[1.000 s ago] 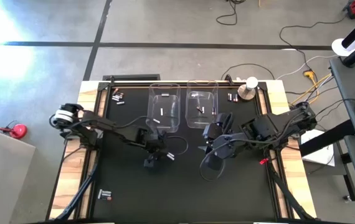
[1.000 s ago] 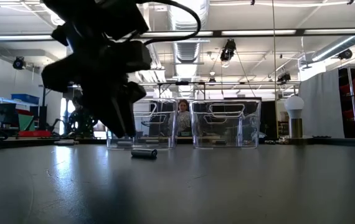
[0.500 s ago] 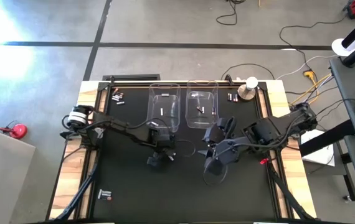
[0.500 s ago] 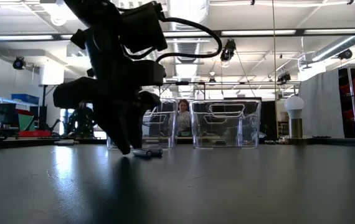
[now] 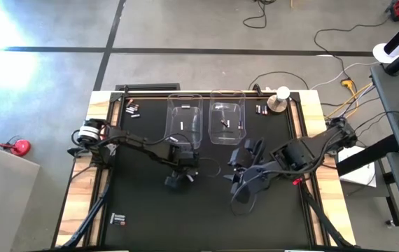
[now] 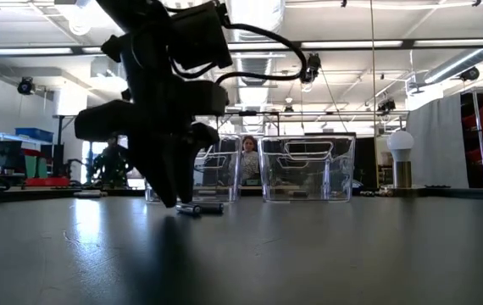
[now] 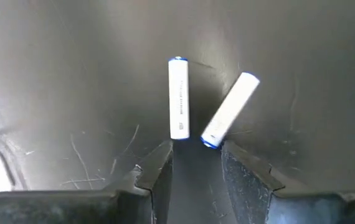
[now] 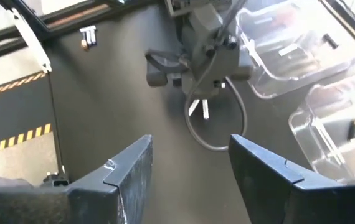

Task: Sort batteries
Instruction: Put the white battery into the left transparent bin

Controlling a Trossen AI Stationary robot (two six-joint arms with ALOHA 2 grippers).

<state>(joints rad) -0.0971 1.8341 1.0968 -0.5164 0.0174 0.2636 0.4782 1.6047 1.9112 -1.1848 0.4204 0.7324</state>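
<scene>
Two white batteries [image 7: 179, 98] before lowered left end effector [image 7: 196, 163], fingers apart, right end effector [image 8: 190, 171] apart, retreated

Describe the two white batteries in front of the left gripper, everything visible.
The two white batteries are slim cylinders with small blue end caps and faint print along the side. Both lie flat on the dark table mat; the second is angled so their near ends converge without quite touching. They sit just ahead of the left gripper, its fingers open and apparently not touching either one.

The left hand [image 5: 190, 174] has slid right and dropped over two white batteries [image 7: 179, 98].
</scene>
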